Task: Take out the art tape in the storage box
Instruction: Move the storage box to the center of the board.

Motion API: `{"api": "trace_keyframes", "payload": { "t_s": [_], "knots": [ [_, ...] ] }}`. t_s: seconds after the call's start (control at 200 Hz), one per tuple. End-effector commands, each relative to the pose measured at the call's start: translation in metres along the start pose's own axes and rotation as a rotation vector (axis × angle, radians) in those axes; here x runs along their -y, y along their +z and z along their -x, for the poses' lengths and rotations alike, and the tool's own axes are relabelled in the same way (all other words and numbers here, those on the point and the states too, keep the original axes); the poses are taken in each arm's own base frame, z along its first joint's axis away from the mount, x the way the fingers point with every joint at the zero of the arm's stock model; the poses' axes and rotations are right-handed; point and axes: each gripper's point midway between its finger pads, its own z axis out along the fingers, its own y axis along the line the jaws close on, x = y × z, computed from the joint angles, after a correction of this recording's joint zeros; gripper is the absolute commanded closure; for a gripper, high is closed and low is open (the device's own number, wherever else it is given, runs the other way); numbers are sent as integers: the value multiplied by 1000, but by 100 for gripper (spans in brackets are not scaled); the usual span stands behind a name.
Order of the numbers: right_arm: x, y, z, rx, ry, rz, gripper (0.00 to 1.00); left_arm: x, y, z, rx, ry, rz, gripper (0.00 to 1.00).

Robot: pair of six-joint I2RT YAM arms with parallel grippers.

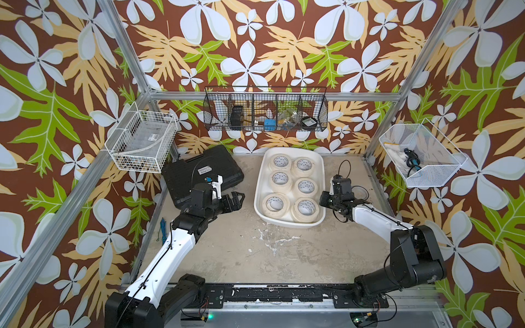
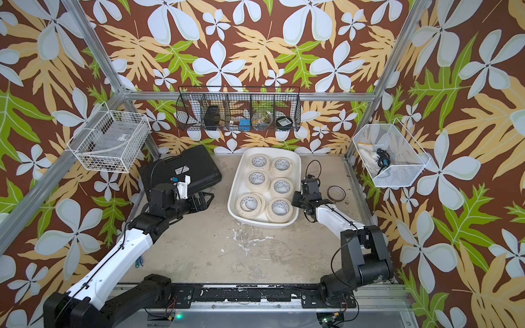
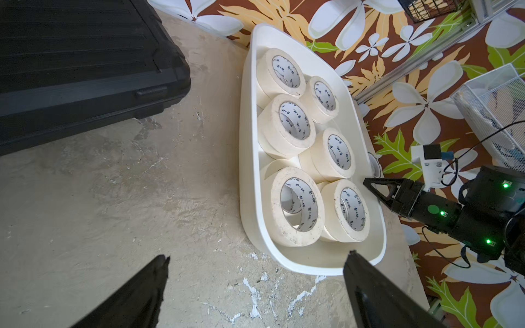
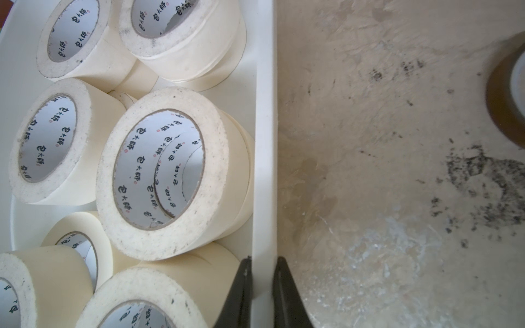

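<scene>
The art tape (image 1: 305,220) lay in two-deep stacks inside the storage box (image 1: 294,151), at the centre of both top views, every roll flat with its core hole facing up. The box's long axis ran up and down the frame, leaning slightly. The right tool (image 4: 262,259) pinched the box's right wall, apparently bracing it. The left tool (image 3: 258,255) hung spread wide over the counter (image 1: 255,255), left of the box. No roll looked lifted yet. The next move probably called for one finger inside a near core, then closing on the ring.

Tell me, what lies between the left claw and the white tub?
Just bare tabletop between left gripper and tub, clearest in the left wrist view.
</scene>
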Motion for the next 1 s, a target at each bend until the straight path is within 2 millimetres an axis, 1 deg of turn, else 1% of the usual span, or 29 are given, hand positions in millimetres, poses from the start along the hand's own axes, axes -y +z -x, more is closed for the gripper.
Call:
{"api": "trace_keyframes", "payload": {
  "t_s": [0.0,0.175,0.355,0.42,0.48,0.53,0.55,0.581,0.631,0.711,0.766,0.826,0.881,0.931,0.996],
  "knots": [
    [-21,-1,-27,-88,-50,72,91,6,2,-4,-11,31,3,0],
    [-41,-3,-32,-92,-66,88,91,18,11,-18,-50,81,2,1],
    [-53,-5,-33,-92,-60,101,91,29,23,-28,-81,137,32,4],
    [-57,-6,-32,-91,-56,110,91,39,26,-33,-84,179,38,4],
    [-61,-5,-32,-93,-64,115,90,43,31,-38,-97,208,59,5],
    [-64,-4,-33,-100,-66,114,85,45,37,-44,-120,218,66,8],
    [-64,-3,-33,-105,-67,111,84,45,40,-46,-134,220,68,12],
    [-64,-3,-33,-108,-67,108,82,45,43,-50,-156,224,72,17],
    [-64,-4,-33,-108,-67,105,79,44,49,-57,-195,241,88,20],
    [-63,-8,-28,-94,-71,99,67,37,58,-65,-257,273,142,25],
    [-63,-13,-24,-84,-77,95,61,33,63,-71,-298,290,167,30],
    [-65,-20,-18,-70,-83,97,58,31,68,-74,-323,302,181,34],
    [-67,-28,-11,-55,-89,102,55,29,72,-74,-344,319,192,35],
    [-69,-36,-7,-44,-95,107,54,21,76,-75,-370,333,245,35],
    [-72,-46,-1,-28,-102,123,54,12,81,-76,-399,356,303,39]
  ]
}}
